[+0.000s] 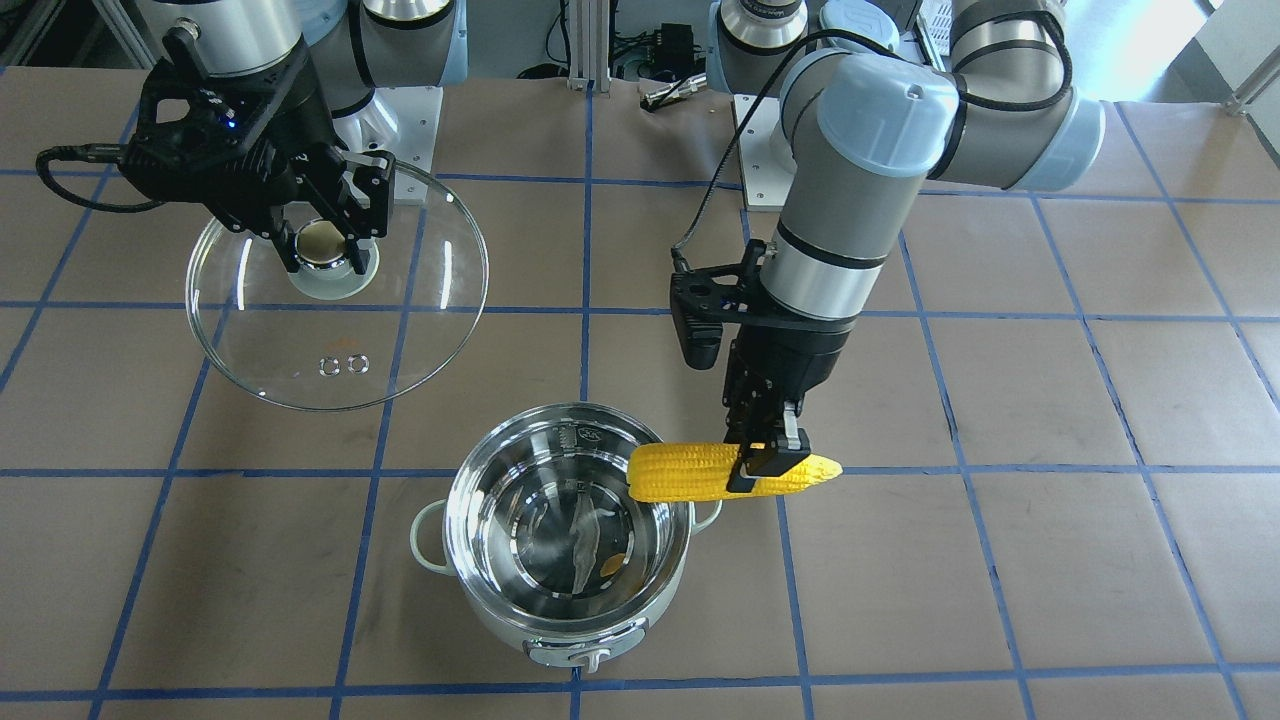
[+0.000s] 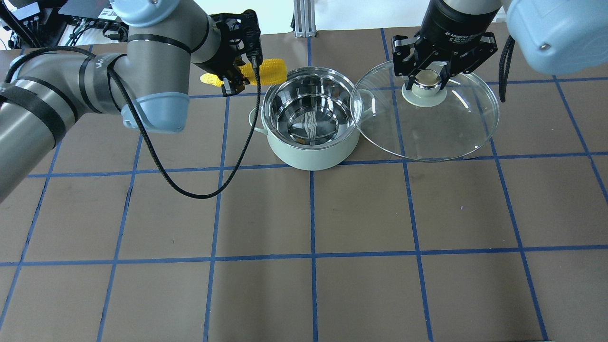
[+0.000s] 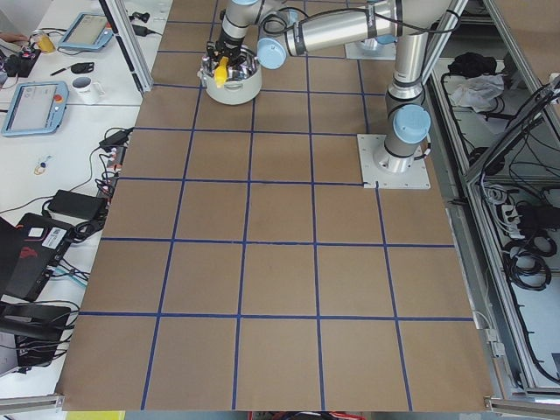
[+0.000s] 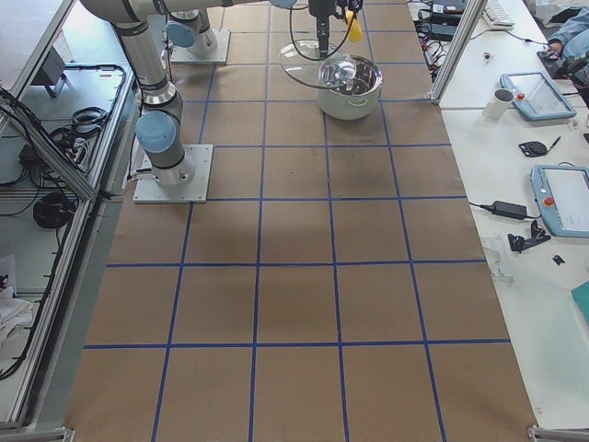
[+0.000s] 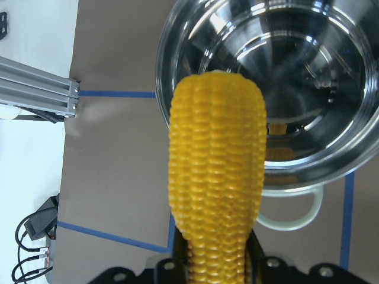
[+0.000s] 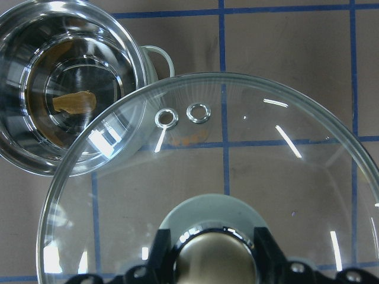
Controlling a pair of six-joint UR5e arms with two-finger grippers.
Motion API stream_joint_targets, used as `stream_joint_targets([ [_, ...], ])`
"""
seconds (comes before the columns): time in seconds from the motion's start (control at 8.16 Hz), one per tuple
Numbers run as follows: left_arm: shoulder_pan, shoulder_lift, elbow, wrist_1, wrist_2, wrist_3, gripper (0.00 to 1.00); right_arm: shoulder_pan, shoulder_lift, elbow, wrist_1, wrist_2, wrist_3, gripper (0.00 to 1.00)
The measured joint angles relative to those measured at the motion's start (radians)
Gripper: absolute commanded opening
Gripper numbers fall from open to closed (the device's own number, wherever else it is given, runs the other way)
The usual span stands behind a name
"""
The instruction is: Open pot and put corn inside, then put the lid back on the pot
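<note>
The mint-green pot (image 1: 570, 610) stands open on the table, its steel inside bare; it also shows in the overhead view (image 2: 311, 154). My left gripper (image 1: 768, 462) is shut on the yellow corn (image 1: 690, 472) and holds it level in the air, its thick end over the pot's rim. In the left wrist view the corn (image 5: 216, 177) points at the pot (image 5: 296, 171). My right gripper (image 1: 325, 255) is shut on the lid's knob (image 1: 322, 242) and holds the glass lid (image 1: 430, 330) in the air beside the pot. The lid (image 2: 456, 137) overlaps the pot's edge in the overhead view.
The brown table (image 2: 313, 266) carries a grid of blue tape lines. The left arm's black cable (image 2: 190, 190) hangs in a loop over the table beside the pot. Desks with tablets (image 4: 561, 198) stand past the far table edge.
</note>
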Motion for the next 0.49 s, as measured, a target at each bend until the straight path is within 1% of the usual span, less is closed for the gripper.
stream_joint_targets([
  [0.25, -0.064, -0.037, 0.005, 0.060, -0.001, -0.135, 0.00, -0.001, -0.004, 0.003, 0.003, 0.008, -0.005, 0.29],
  [0.49, -0.123, -0.098, 0.022, 0.092, -0.002, -0.209, 0.00, -0.002, -0.005, 0.003, 0.000, 0.009, -0.009, 0.28],
])
